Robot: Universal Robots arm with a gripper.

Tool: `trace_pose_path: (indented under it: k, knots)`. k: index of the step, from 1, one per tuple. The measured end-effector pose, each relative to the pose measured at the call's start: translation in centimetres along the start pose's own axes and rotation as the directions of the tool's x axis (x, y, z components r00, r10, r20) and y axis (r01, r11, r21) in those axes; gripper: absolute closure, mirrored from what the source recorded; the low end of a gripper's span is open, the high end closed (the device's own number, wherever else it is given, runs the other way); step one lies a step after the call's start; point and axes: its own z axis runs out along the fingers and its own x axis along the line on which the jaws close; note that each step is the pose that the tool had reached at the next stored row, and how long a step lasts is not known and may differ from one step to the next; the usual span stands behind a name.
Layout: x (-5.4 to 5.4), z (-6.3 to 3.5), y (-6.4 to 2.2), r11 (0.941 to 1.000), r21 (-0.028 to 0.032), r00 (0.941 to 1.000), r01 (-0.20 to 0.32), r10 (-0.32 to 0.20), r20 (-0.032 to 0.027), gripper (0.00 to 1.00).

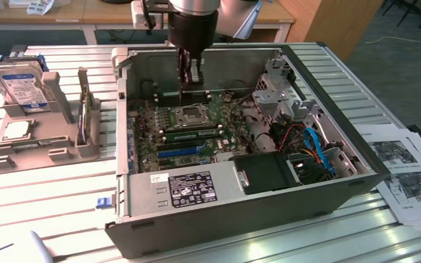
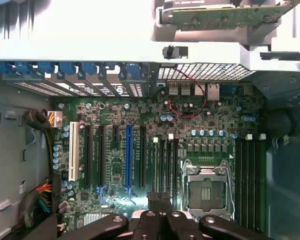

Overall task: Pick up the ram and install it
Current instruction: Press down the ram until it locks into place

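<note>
Exterior view: claw (image 1: 190,82) closed, seemingly gripping nothing

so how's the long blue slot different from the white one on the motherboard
The long blue plastic slot runs longer than the short white plastic slot. The blue slot sits between black slots; the white slot ends the row, beside the cable bundle. Both are empty and lie parallel on the green motherboard.

Work surface is a pale ribbed metal table (image 1: 50,203) w/ glare streaks along the grooves (light from overhead, source unseen). Behind it stand light wooden desks (image 1: 72,16), with a wooden cabinet panel (image 1: 328,22) at the exterior view's right. Floor is dark grey-blue carpet (image 1: 408,71).
</note>
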Motion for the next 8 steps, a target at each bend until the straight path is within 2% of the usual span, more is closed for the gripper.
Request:
trace_pose_path:
  k: [6,8]
  knots:
    - [0.00,-0.03,-0.03,1.0000,-0.0001,1.0000,0.000,0.000,-0.0002,0.90]
    - [0.00,-0.04,-0.30,1.0000,-0.0001,1.0000,0.000,0.000,-0.0005,0.90]
